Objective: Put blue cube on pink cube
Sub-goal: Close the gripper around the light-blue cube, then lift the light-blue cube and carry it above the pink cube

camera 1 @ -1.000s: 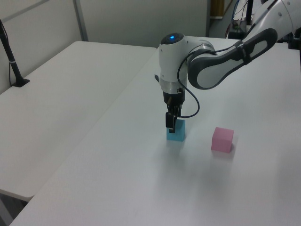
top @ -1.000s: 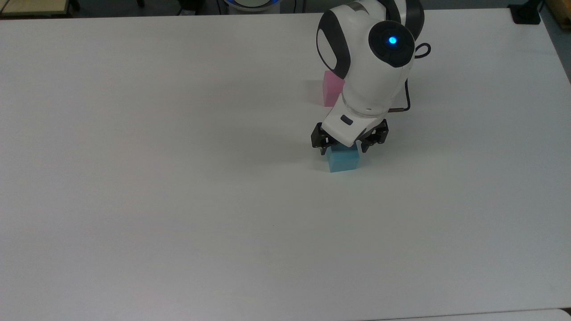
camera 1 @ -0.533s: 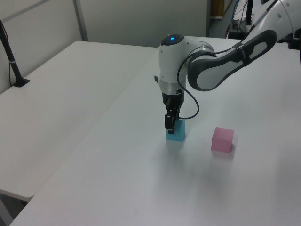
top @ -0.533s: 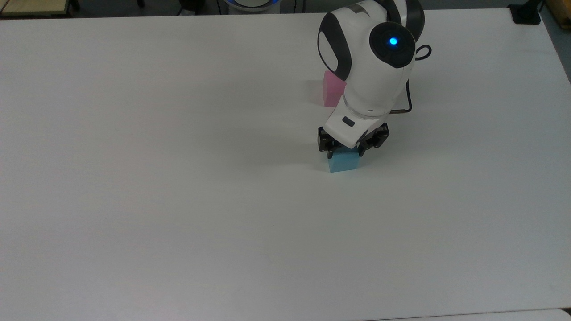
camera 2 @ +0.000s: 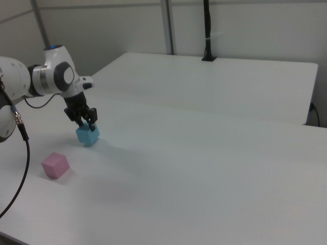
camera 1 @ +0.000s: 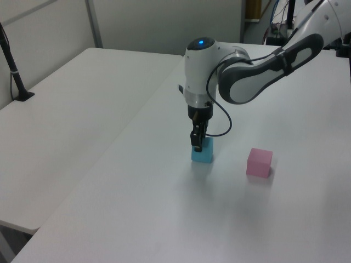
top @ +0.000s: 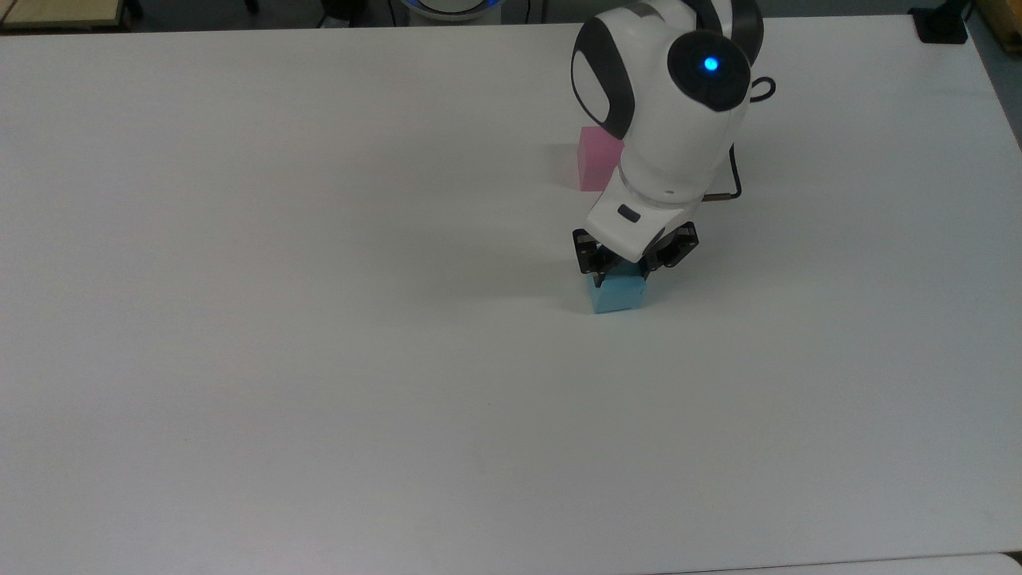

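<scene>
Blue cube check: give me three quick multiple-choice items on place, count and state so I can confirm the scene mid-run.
1. In the left view, the pink cube lies where from the blue cube?
A. To its right, apart
B. On top of it
C. To its left, touching

2. How many cubes are on the table?
A. One
B. Two
C. Four

3. What is the gripper doing?
A. Open, far above the pink cube
B. Shut on the blue cube
C. Shut on the pink cube

Answers:
1 A: bare table shows between them.
2 B: one blue, one pink.
3 B: the fingers flank the blue cube's top, and it looks slightly tilted in the right view.
</scene>
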